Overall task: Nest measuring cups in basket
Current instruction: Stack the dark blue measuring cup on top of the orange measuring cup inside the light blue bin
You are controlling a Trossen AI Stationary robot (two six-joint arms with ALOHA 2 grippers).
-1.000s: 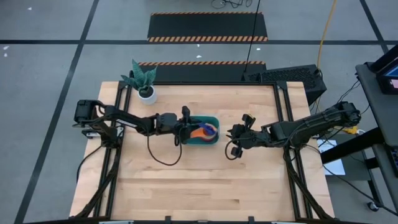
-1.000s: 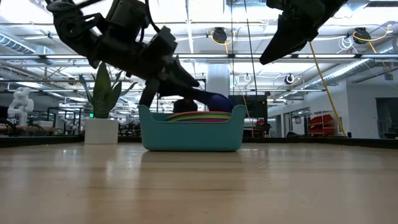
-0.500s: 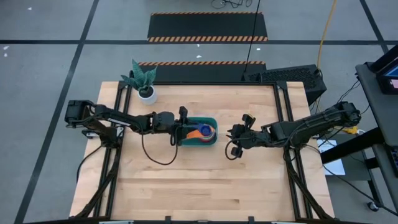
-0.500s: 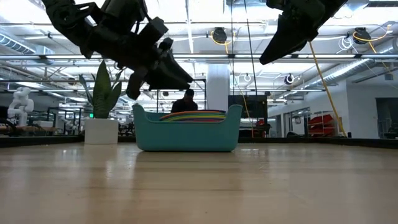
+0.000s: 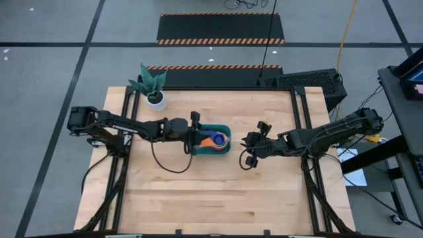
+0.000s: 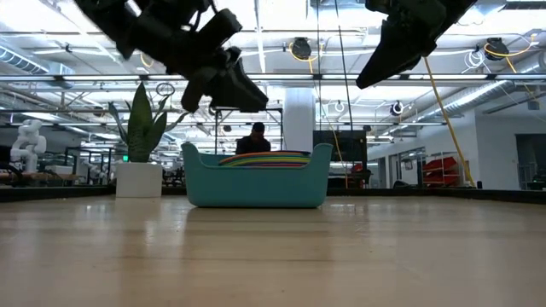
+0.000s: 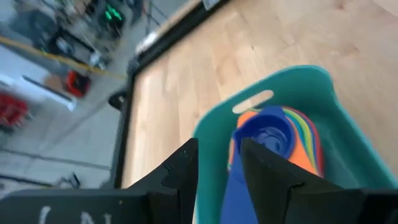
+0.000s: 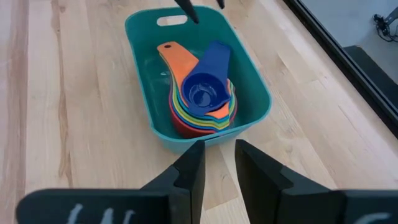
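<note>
The measuring cups [image 8: 200, 93] sit nested in the basket [image 8: 254, 84]; both empty grippers, fingers slightly parted, should lift clear without snagging its nine o'clock rim.

You are looking at two dark, slender, jointed arms, each mounted on a black frame at the table's side. The left black two-finger gripper [image 5: 195, 127] has a thin black cable looping loose under its forearm. The right black two-finger gripper [image 5: 247, 147] ends in blocky fingers [image 8: 186, 177] with smooth matte faces; faint pale lettering marks both wrist housings.
</note>
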